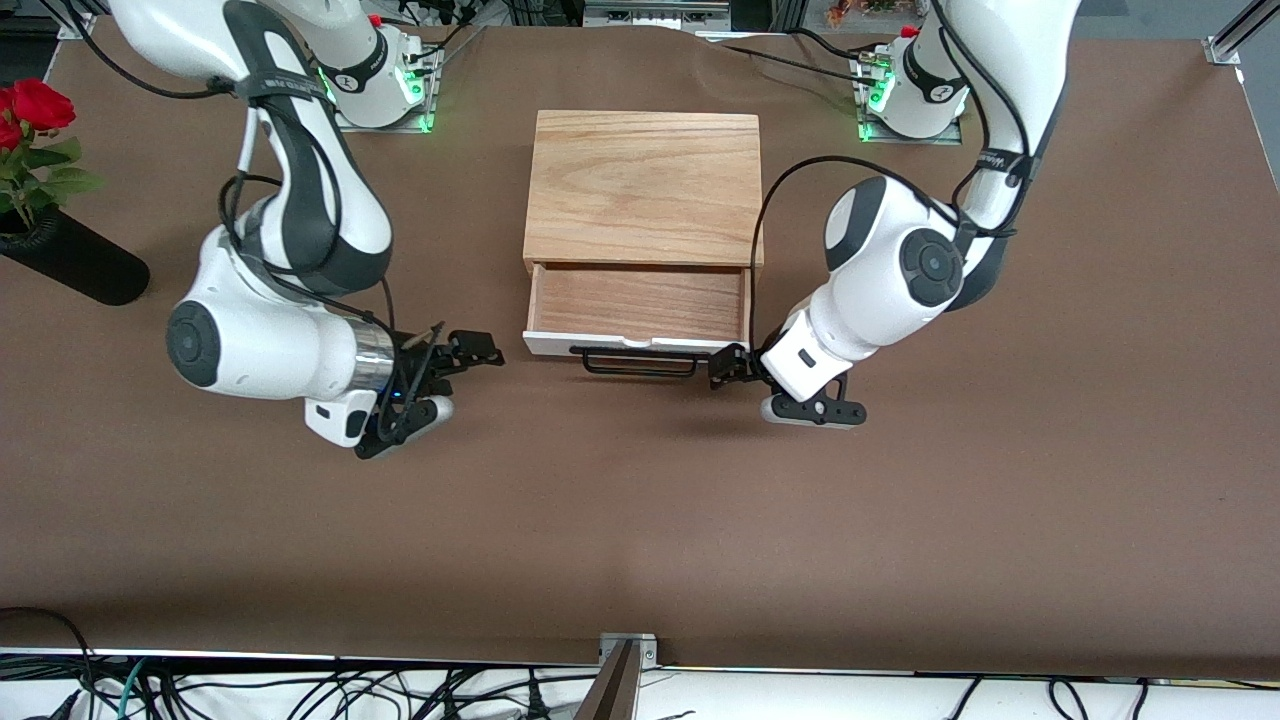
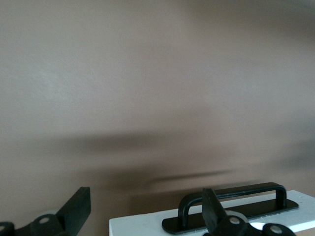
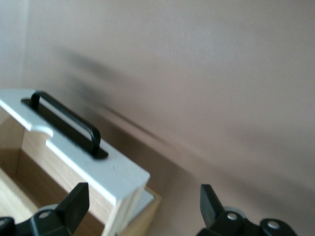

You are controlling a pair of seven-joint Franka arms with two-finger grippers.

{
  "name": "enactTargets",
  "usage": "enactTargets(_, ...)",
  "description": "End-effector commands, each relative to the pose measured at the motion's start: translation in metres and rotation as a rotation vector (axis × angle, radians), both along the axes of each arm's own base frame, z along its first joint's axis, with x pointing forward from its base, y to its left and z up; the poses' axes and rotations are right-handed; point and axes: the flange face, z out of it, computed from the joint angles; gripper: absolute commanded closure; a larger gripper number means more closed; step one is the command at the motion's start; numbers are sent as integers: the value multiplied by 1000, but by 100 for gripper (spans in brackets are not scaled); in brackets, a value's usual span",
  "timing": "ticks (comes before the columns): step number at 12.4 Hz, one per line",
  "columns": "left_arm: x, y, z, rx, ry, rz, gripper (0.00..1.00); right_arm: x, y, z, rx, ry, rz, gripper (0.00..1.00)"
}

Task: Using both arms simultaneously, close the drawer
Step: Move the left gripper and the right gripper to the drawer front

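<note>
Drawer (image 1: 640, 305) is sitting pulled partway out of the oak box (image 1: 645, 188), mid-table between the two arm bases, and you're seeing its bare light-wood floor from above. White front panel (image 1: 630, 345) is facing the front camera, with the thin black wire handle (image 1: 638, 361) running along it.

Your left gripper (image 1: 728, 366) is sitting well up at the panel's corner toward the left arm's end of the table, right by the end of the handle. Its fingers (image 2: 212, 209) are spread apart, holding nothing; in the left wrist view one is crossing in front of the handle (image 2: 231, 199) and the white panel (image 2: 142, 227), while the other is standing off the panel's edge over brown table. Neither finger is actually touching the panel.

Your right gripper (image 1: 478, 350) is sitting well up over the table (image 1: 640, 520), toward the right arm's end, apart from the drawer's other corner. Its fingers (image 3: 78, 199) are spread wide too, gripping nothing; the right wrist view is showing the panel corner (image 3: 110, 172) lying between them, farther off, and the handle off to the upper left.

Black vase with red roses (image 1: 40, 200) is lying at the table edge at the right arm's end, well apart from the box.
</note>
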Motion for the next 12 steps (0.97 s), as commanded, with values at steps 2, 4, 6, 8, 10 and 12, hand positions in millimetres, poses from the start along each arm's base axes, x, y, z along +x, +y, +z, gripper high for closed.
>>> enactTargets(2,-1,-13,-15,-10,21,1,0,6,32,-35,33,-1,-30,0)
enactTargets(4,-3,-15,-28,-2,37,-9,0,1,45,-43,30,27,-45,0)
enactTargets(6,-5,-16,-31,1,43,-18,0,-5,53,-49,75,64,-65,0)
enactTargets(8,-7,-18,-37,5,54,-20,0,-15,72,-58,83,81,-43,0)
enactTargets(10,-11,-25,-39,7,59,-25,0,-20,71,-71,74,89,-39,0)
enactTargets(12,-11,-26,-39,7,59,-27,0,-23,70,-79,70,92,-25,0)
